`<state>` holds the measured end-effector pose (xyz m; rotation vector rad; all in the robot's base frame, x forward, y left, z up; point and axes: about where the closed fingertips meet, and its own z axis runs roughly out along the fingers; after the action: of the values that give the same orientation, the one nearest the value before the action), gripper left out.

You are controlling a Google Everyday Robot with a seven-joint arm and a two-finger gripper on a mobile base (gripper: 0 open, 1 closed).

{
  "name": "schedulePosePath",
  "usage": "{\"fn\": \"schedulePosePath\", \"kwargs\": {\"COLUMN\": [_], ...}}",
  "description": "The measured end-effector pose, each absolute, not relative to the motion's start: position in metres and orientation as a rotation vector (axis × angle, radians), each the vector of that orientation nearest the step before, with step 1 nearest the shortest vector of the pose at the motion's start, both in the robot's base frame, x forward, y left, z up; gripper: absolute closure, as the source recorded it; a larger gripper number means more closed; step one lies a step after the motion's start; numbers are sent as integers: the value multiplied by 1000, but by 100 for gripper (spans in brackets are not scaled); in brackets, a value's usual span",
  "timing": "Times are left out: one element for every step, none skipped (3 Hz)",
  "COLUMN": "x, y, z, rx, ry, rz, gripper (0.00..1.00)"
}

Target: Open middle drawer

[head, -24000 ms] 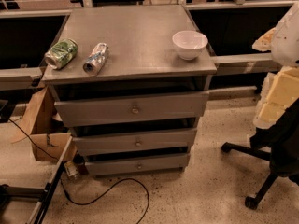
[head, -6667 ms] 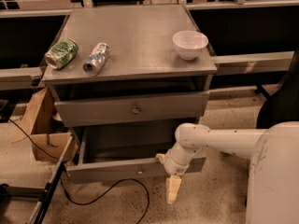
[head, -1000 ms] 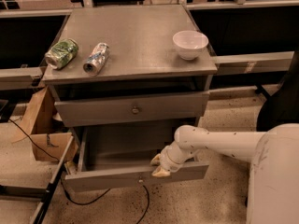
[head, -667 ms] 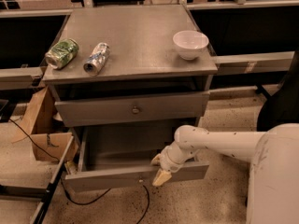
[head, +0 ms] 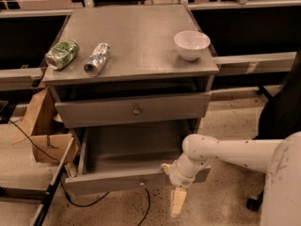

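Gripper (head: 176, 197) low, by view-R end of middle drawer (head: 117, 179), just in front of and below its front panel, pointing down twd floor. Open; nothing seen in its hold. Middle drawer pulled well out beneath top drawer (head: 94, 113), grey tray exposed, small knob (head: 142, 183) at panel ctr. On bench (head: 141, 29): green can (head: 62, 54) + silver can (head: 96, 59) lying on sides, view-L; white bowl (head: 192, 44) upright, view-R.

I see the middle drawer (head: 113, 181) pulled well out, its shallow grey tray open and level. Its flat grey front panel faces me, with a small brass knob (head: 141, 183) at centre. My claw (head: 176, 188) hangs against the panel's right part.
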<state>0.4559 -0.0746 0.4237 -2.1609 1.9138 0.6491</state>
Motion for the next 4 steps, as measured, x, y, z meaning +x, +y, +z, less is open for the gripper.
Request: {"fn": "schedulePosePath", "kwargs": {"x": [456, 453, 457, 461], "y": [-78, -80, -81, -81], "z": [425, 425, 433, 435], "rx": [-2168, -2182, -2182, -2182], "ry": [1912, 1910, 1910, 1910], "rz": [647, 656, 656, 655], "gripper": [18, 41, 65, 89]}}
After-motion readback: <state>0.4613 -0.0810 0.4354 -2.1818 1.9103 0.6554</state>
